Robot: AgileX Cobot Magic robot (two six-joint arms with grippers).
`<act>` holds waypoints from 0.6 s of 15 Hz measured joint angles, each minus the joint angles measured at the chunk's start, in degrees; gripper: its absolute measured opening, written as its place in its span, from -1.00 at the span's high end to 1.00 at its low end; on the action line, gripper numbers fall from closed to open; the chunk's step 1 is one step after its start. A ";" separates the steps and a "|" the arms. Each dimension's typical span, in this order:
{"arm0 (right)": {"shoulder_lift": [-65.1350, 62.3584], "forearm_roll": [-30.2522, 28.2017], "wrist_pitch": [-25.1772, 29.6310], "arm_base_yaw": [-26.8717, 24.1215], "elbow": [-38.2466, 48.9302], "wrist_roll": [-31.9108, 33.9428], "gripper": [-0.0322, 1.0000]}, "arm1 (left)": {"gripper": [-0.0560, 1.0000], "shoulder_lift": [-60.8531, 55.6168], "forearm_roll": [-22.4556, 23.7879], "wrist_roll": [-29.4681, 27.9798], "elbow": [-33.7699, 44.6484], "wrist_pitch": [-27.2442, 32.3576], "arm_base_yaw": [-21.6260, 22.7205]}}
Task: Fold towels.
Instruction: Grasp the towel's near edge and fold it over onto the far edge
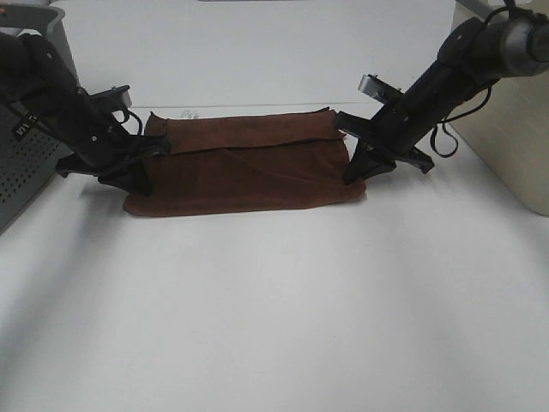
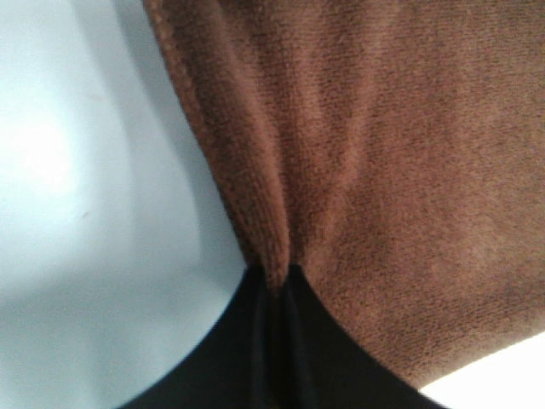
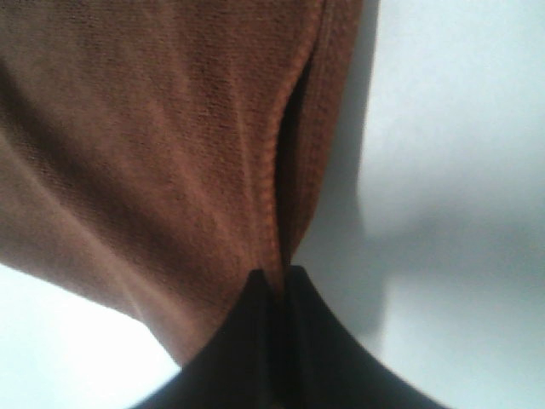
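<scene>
Pinching towel at both short ends: left jaws, right jaws closed on hem, likely so fold lifts evenly off bench.

towel on table, left pincer at its left edge, right pincer at right edge

A plain white table carried one reddish-brown towel, which lay partly folded and flat on it. Just beyond the towel's far edge a small white tag rested.
</scene>
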 joint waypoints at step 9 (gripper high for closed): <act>-13.12 -0.74 -0.23 0.23 23.03 2.06 0.94 | 0.88 -9.45 -0.11 -0.63 15.76 4.70 -0.46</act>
